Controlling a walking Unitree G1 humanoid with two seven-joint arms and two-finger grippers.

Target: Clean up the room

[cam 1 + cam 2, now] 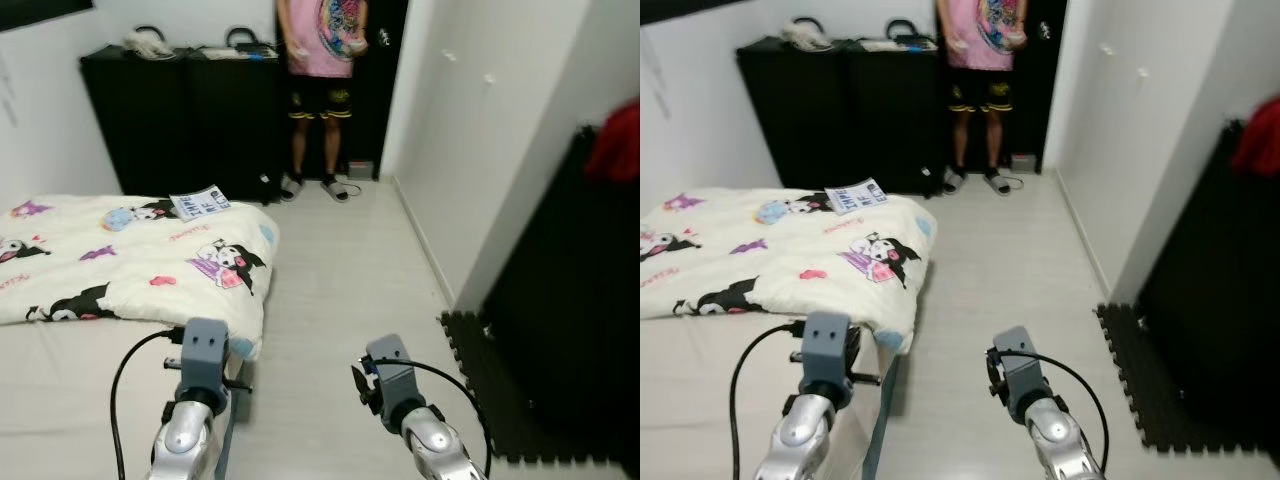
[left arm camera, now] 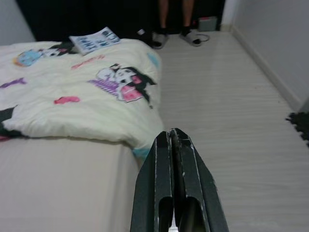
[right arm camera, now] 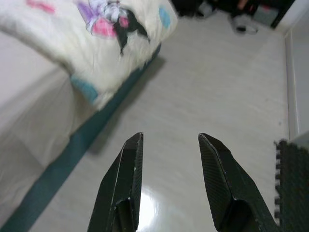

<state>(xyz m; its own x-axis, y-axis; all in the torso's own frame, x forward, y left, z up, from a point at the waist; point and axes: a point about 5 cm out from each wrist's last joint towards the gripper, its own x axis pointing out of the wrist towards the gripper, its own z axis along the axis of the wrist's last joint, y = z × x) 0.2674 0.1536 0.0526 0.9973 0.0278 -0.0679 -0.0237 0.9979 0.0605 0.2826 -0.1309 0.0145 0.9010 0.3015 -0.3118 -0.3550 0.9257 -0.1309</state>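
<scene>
The cartoon-print quilt [image 1: 130,255] lies rumpled over the bed [image 1: 70,380] ahead of the left pincer [image 2: 173,140], whose fingers are pressed together; I'd judge it bulky, soft and floppy, best pinched at the hanging corner just beyond that pincer. Further ahead, the booklet [image 1: 200,202] on the quilt's far edge looks light and thin, best lifted by an edge. The right wrist view adds the right pincer [image 3: 170,141] spread wide over bare floor [image 3: 203,77] beside the bed's dark base, while the head views add a person [image 1: 322,60] standing by the black cabinets [image 1: 180,110].

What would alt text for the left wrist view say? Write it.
The left claw, shut and holding nothing, points over the corner of a bed with a cream cartoon-print quilt. A booklet lies at the quilt's far end; beyond it a person's legs stand on the pale floor.
</scene>
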